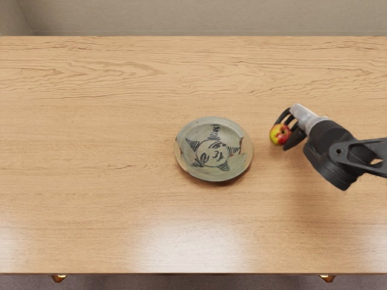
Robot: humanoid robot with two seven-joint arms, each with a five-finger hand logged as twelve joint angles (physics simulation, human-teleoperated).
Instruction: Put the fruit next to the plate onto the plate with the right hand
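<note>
A small red and yellow apple (278,133) lies on the wooden table just right of a grey-green plate (188,160) with dark painted stripes. My right hand (288,128) comes in from the right edge and its dark fingers (295,138) curl around the apple's right side, touching it. The apple appears to rest on the table, a short gap from the plate's rim. The plate holds nothing. The left arm does not show.
The wooden table (91,121) fills the view, with its far edge along the top and its front edge near the bottom. The right forearm (344,154) lies low over the table's right side.
</note>
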